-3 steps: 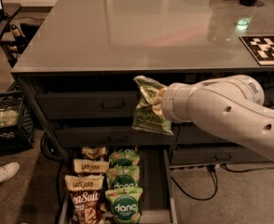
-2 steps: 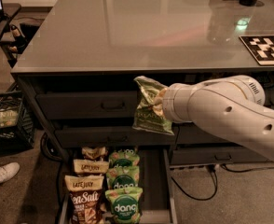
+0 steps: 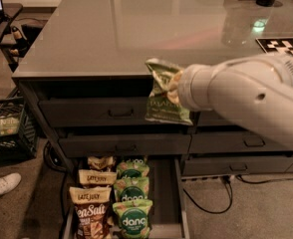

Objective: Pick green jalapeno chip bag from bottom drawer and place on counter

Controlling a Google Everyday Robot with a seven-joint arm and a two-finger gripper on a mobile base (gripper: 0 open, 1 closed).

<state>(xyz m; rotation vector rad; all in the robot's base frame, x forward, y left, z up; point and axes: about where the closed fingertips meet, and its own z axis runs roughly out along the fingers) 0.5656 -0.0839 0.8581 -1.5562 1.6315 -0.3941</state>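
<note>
The robot's gripper (image 3: 174,85) clamps the upper part of the green jalapeno chip bag (image 3: 164,108), holding it in the air just in front of the counter's (image 3: 136,34) front edge, right of its middle, the bag's top above that edge. Below, the bottom drawer (image 3: 167,193) stands pulled out, brown-and-cream bags (image 3: 93,178) in its left row, bright green dang bags (image 3: 132,218) beside them.

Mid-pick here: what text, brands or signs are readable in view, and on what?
"dang": front bright green bag in the bottom drawer.
"LATE JULY": brown-and-cream bags.
"Sea Salt": front brown bag, first letter partly hidden.
Unreadable, blurred: print on the green jalapeno chip bag, held by the gripper at the counter edge.
Black-and-white marker: pattern, no words.
</note>
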